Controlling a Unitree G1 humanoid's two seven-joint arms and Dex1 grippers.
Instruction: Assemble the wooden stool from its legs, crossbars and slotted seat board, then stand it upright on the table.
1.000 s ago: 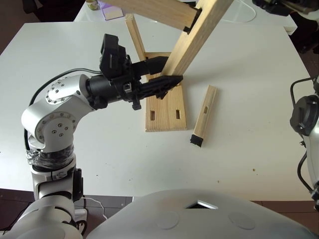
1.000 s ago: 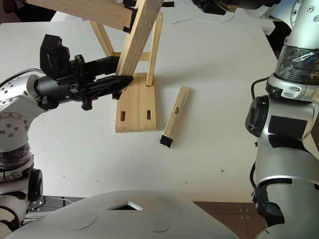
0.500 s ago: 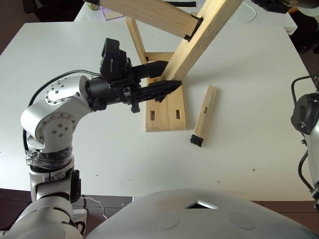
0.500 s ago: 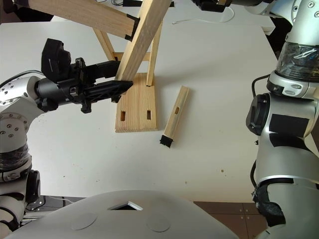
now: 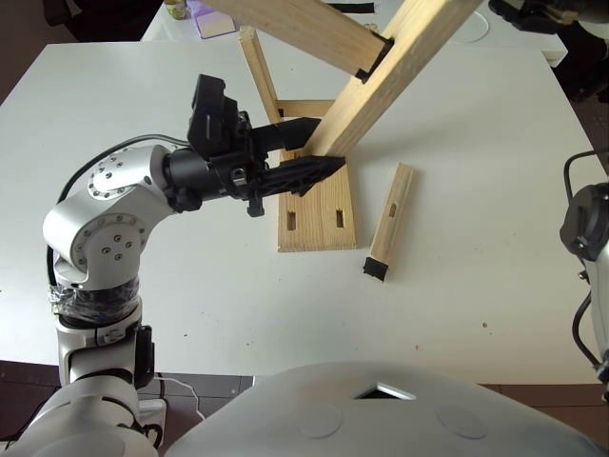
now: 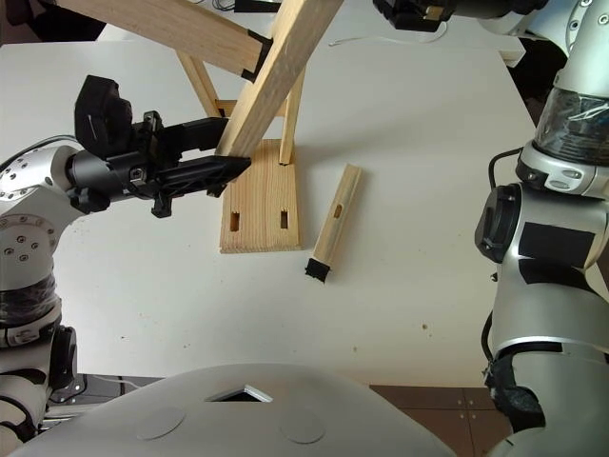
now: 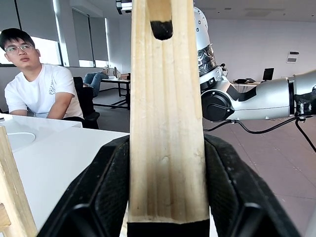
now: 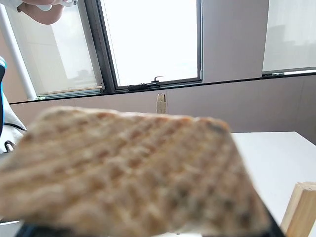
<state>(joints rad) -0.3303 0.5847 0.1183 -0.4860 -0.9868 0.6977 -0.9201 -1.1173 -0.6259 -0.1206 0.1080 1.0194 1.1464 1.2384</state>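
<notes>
Wooden leg [image 5: 381,81] with a crossbar [image 5: 295,29] socketed into it is up in the air, tilted, top toward the robot's right. The left gripper [image 5: 314,143] is clamped on the leg's lower end; in the left wrist view both fingers [image 7: 116,182] press flat against the leg's sides. That end hangs over the far part of the seat board [image 5: 317,211], not in a slot.

The right gripper [image 6: 414,11] is up at the far right edge. A wood end sits close in front of its wrist camera, but I cannot tell what grip it has.

Change over the last second: the leg leans further right and the crossbar has swung with it. The left gripper has barely shifted. The board and the loose leg [image 5: 391,217] lying right of it have not moved.

The board lies flat on the table [image 5: 476,286], near slots open. A second frame [image 5: 259,71] is already standing at its far end.

Judgement: this is handing the leg over from the left gripper to the right. Insertion is not done, the loose leg is untouched and the stool is far from upright.
</notes>
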